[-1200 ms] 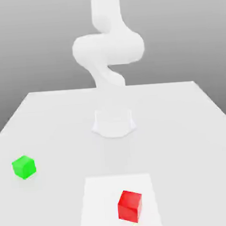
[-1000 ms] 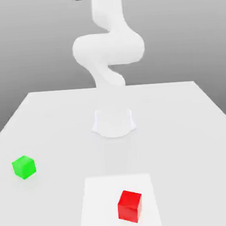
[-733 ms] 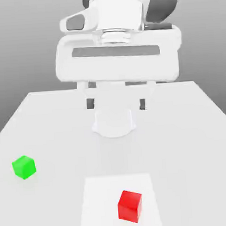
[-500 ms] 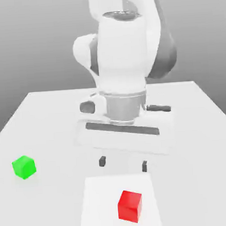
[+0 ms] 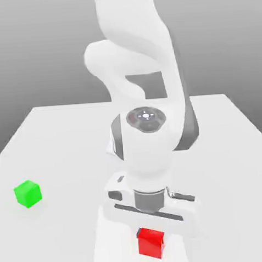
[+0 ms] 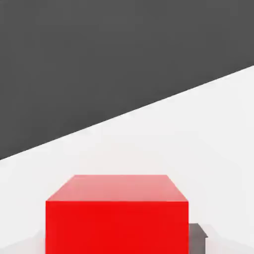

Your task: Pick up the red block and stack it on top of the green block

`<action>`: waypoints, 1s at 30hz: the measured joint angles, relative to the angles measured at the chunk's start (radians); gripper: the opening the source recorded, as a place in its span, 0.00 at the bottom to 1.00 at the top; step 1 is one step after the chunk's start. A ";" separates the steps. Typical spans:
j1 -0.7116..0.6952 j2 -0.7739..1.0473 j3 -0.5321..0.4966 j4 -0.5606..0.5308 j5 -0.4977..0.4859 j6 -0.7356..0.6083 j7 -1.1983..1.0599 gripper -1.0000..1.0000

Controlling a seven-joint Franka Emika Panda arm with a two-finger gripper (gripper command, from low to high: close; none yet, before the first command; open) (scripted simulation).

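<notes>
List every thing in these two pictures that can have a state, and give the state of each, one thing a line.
red block: on the table, under the hand, between the pincer's fingers.
green block: alone on the table at the exterior view's left, nothing stacked on it.
pincer: lowered onto the red block, shut on it.
table: white, bearing both blocks.
</notes>
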 joint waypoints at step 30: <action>-0.618 -0.300 -0.323 -0.203 0.144 -0.095 0.388 0.00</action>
